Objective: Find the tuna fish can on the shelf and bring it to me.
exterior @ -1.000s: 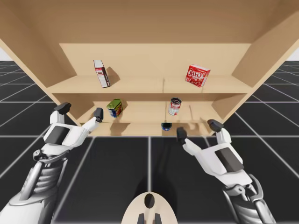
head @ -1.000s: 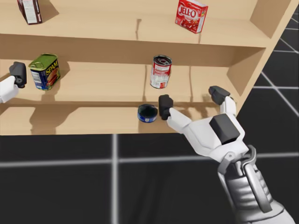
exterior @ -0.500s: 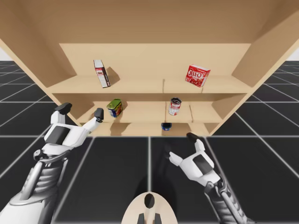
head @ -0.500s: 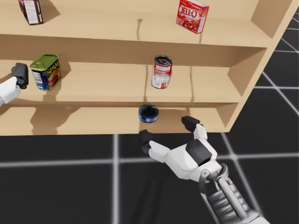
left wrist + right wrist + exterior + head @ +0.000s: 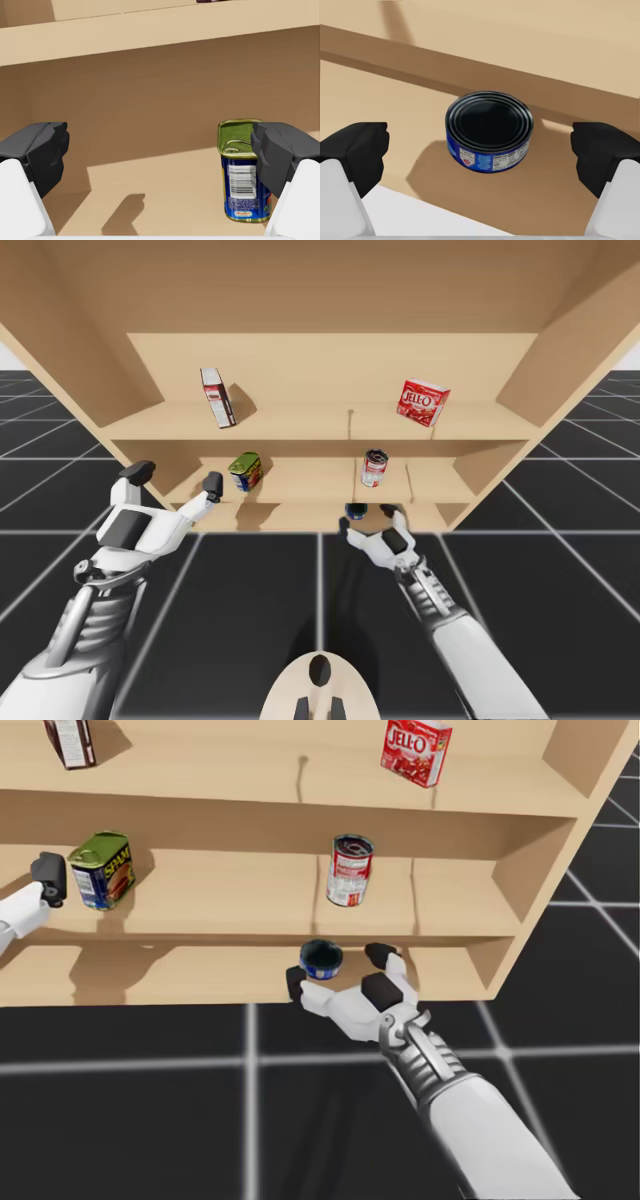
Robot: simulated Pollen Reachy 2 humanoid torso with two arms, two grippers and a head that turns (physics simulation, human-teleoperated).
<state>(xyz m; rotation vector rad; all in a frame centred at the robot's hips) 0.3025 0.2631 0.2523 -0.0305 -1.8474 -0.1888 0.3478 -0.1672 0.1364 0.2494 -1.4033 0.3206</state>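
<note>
The tuna can is low and blue with a dark lid; it stands at the front edge of the lowest shelf. My right gripper is open just in front of it. In the right wrist view the tuna can sits ahead of the right gripper, centred between the spread fingers and touching neither. The head view shows the tuna can just beyond the right gripper. My left gripper is open at the middle shelf, beside a green-topped blue tin.
A red-and-white can stands on the middle shelf above the tuna can. The green-topped tin is further left. On the top shelf are a red box and a white-and-red box. The shelf's right side wall stands close by.
My right arm drew back from the shelf's right end, then swung left and forward; its gripper now faces the tuna can. The left arm stayed put. My head has turned slightly.
</note>
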